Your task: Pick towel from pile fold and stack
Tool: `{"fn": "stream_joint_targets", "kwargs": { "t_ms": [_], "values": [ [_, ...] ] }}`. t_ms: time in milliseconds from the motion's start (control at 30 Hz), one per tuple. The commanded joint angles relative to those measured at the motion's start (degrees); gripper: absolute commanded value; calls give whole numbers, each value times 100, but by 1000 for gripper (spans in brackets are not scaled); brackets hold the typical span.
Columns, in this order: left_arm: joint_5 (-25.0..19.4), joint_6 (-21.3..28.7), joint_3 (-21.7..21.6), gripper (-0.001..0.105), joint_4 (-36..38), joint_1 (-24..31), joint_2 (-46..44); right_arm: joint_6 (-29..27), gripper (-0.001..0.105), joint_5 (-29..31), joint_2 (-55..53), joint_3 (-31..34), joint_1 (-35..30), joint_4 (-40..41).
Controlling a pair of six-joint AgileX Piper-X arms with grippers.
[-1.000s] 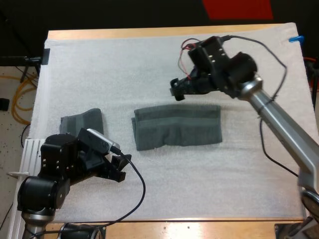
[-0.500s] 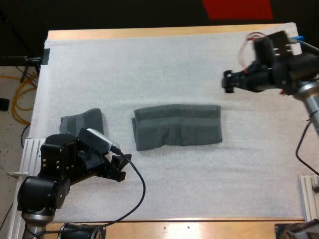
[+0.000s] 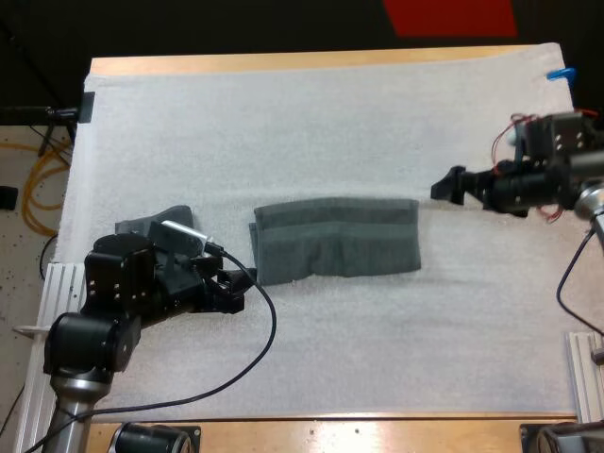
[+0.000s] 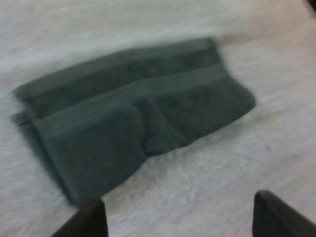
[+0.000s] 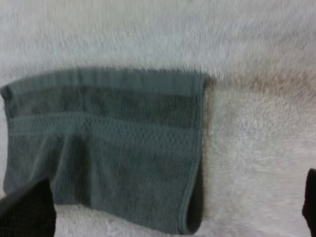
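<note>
I'm hovering left gripper (image 3: 230, 289) and right gripper (image 3: 445, 186) beside the half-folded towel (image 3: 335, 238), fingers (image 4: 91, 219) released on both; next, I reckon, pinching its ends for another fold.

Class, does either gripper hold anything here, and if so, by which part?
Nothing is held. The left gripper and the right gripper are open, and the folded towel lies ungripped on the mat.

Wooden table (image 3: 283, 62), white mat (image 3: 330, 123) over it. On mat: folded grey-green towel (image 3: 335, 238) mid-mat; smaller towel (image 3: 162, 216) near left edge.
</note>
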Motion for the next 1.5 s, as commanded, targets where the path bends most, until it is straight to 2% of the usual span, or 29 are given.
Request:
{"fn": "stream_joint_targets", "kwargs": {
  "t_ms": [0,133,267,367,733,1000,1167,1300,1400,1467],
  "values": [
    [164,-94,-31,60,-64,-10,9,88,105,-219,-52,158,-24,-297],
    [427,-128,-31,60,-64,-10,12,762,105,-647,-52,888,-24,-1536],
    [510,-128,-31,60,-64,-10,12,1427,105,-901,-52,1392,-24,-2540],
    [508,-128,-31,60,-64,-10,12,1533,105,-919,-52,1592,-9,-2928],
    [655,-128,-31,60,-74,-10,12,1865,105,-1121,708,1635,31,-3014],
    [683,-128,-31,60,-141,-10,12,1928,105,-1196,1030,1620,699,-3234],
    [721,-128,-31,60,-141,-10,12,2431,105,-1196,1404,1525,1093,-3520],
    [804,-128,-31,60,-141,-10,12,2775,105,-1196,1583,1512,1127,-3665],
    [827,-128,-31,60,-141,-10,12,2828,99,-1190,1591,1512,1127,-3645],
    [827,-128,-31,60,-141,-10,12,2874,89,-1189,1591,1512,1127,-3645]
  ]
}}
